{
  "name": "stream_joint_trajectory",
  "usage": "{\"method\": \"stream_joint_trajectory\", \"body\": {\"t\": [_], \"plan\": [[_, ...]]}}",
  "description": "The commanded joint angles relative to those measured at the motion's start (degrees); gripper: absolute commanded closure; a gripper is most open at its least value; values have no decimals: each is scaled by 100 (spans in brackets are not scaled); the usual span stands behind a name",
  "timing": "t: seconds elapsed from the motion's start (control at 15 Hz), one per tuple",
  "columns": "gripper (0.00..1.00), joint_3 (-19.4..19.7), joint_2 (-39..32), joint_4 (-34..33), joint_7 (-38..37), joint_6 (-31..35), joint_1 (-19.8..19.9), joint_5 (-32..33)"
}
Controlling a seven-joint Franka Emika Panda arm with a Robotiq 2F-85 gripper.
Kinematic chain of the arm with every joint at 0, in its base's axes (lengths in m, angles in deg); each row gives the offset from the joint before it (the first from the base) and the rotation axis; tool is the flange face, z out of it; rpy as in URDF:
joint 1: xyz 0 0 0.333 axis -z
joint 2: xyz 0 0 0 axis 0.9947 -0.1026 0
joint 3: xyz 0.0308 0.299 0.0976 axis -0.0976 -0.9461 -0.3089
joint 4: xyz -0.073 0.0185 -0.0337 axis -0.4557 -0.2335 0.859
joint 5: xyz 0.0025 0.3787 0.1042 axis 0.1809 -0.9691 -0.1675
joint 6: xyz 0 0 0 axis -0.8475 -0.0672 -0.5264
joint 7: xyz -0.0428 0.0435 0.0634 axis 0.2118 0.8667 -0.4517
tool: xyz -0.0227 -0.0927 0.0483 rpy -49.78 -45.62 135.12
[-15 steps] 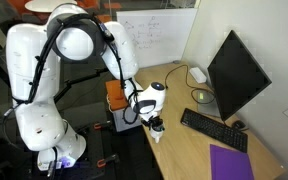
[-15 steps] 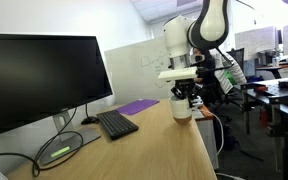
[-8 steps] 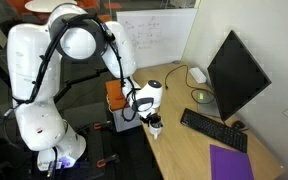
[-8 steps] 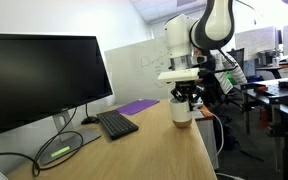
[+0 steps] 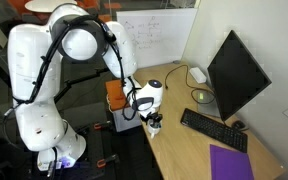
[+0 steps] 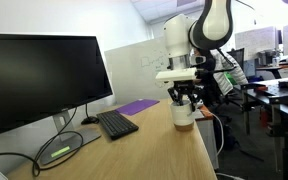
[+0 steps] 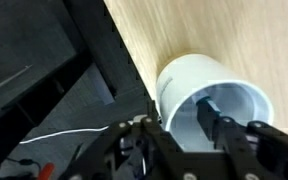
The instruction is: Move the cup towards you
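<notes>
The cup is a small white mug, seen in both exterior views (image 5: 156, 127) (image 6: 183, 114), standing partway along one side of the light wooden desk (image 5: 184, 150), right at its edge. My gripper (image 5: 155, 120) (image 6: 184, 100) comes down on it from above. In the wrist view the cup (image 7: 209, 85) fills the lower right. One finger of the gripper (image 7: 179, 130) is inside the cup and the other is outside. The handle is hidden.
A black keyboard (image 5: 213, 130) (image 6: 116, 123), a monitor (image 5: 236, 75) (image 6: 34, 85), a purple mat (image 5: 232, 163) (image 6: 137, 106) and a white cabled device (image 5: 197, 74) share the desk. The desk edge drops to dark floor (image 7: 54, 90) beside the cup.
The gripper and the cup have shifted slightly along the desk edge toward the robot base. The gripper is opening.
</notes>
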Motion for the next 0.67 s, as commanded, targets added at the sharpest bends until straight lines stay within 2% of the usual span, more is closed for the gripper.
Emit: {"method": "stream_joint_trajectory", "body": {"t": [0.0, 0.13, 0.2, 0.6], "plan": [[20, 265, 194, 121, -147, 242, -290, 214], [5, 451, 382, 150, -242, 62, -502, 359], [0, 426, 525, 182, -192, -12, -500, 391], [0, 2, 1453, 313, -354, -1198, -131, 787]]}}
